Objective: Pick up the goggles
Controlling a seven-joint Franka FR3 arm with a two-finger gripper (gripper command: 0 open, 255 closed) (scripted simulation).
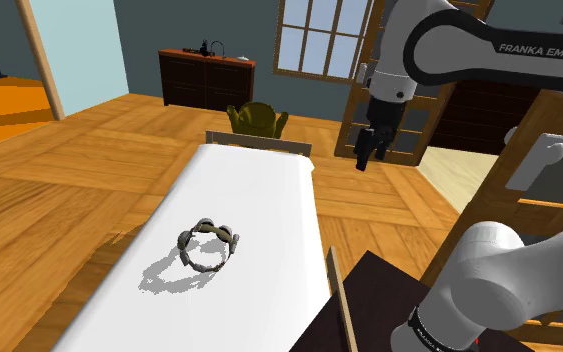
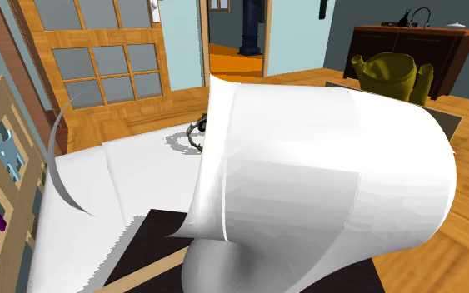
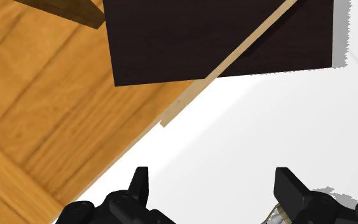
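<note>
The goggles [image 1: 209, 245], a grey-and-tan ring of strap and lenses, lie on the long white table [image 1: 249, 190] near its middle and cast a shadow toward the shoulder view's left. My gripper [image 1: 369, 152] hangs high in the air, well off to the goggles' upper right in the shoulder view and far from them. In the wrist view the gripper [image 3: 214, 184] is open, its fingers [image 3: 139, 181] wide apart with nothing between them over the white tabletop [image 3: 285, 121]. In the second exterior view the arm's big white link hides most of the goggles [image 2: 197, 133].
The dark-topped stand [image 1: 374, 300] and a thin wooden strip [image 1: 341, 300] border the table's near corner. An olive armchair [image 1: 257, 120] sits at the table's far end, and a dark sideboard [image 1: 207, 78] stands behind it. A wooden shelf [image 1: 549, 170] stands at the right. Wooden floor [image 3: 31, 121] surrounds the table.
</note>
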